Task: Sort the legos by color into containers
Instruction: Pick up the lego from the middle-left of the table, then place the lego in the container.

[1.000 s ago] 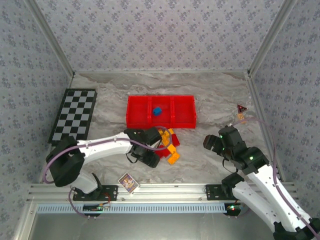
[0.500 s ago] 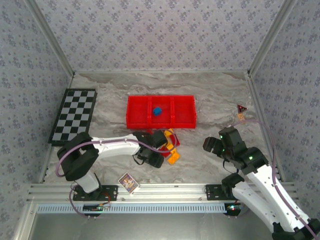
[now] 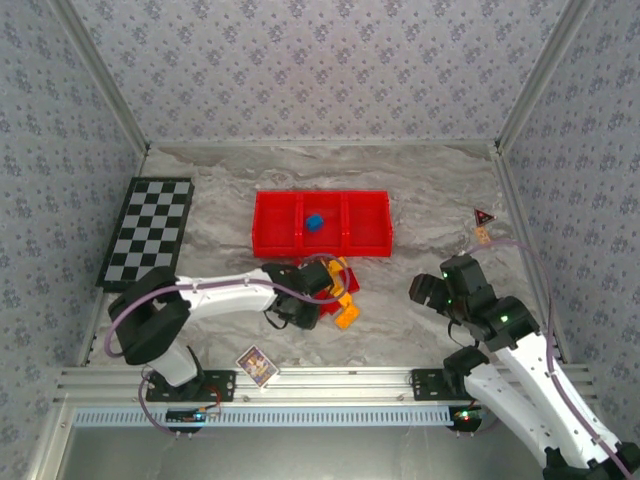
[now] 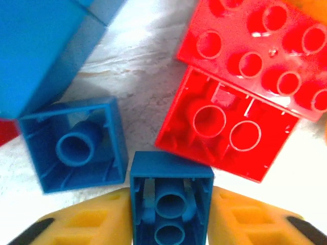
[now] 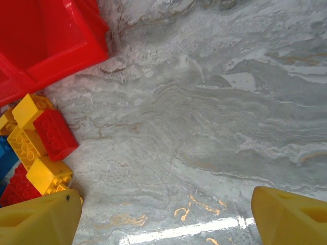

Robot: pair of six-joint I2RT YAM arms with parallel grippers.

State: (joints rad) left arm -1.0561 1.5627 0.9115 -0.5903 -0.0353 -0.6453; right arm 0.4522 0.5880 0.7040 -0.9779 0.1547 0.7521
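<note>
Under the left wrist view, my left gripper (image 4: pixel 171 214) is shut on a small blue lego (image 4: pixel 171 176) lying studs-down, one yellow finger (image 4: pixel 92 219) pressed to each side. Another blue lego (image 4: pixel 76 145) and red legos (image 4: pixel 227 127) lie just beyond it on the table. From above, this gripper (image 3: pixel 305 300) sits at the left side of the lego pile (image 3: pixel 342 295), in front of the red tray of containers (image 3: pixel 370 250). One blue lego (image 3: pixel 314 222) lies in the middle compartment. My right gripper (image 3: pixel 440 287) stands open over bare table, right of the pile; yellow and red legos (image 5: pixel 38 148) show at its left.
A checkered board (image 3: pixel 148 232) lies at the far left and a small picture card (image 3: pixel 257 366) near the front rail. A small red triangular piece (image 3: pixel 484 218) sits by the right wall. The tray's corner (image 5: pixel 46 41) is ahead-left of the right gripper.
The left gripper's fingers have closed from wide apart onto the blue lego, after the arm shifted slightly right into the pile. The right arm has stayed put.
</note>
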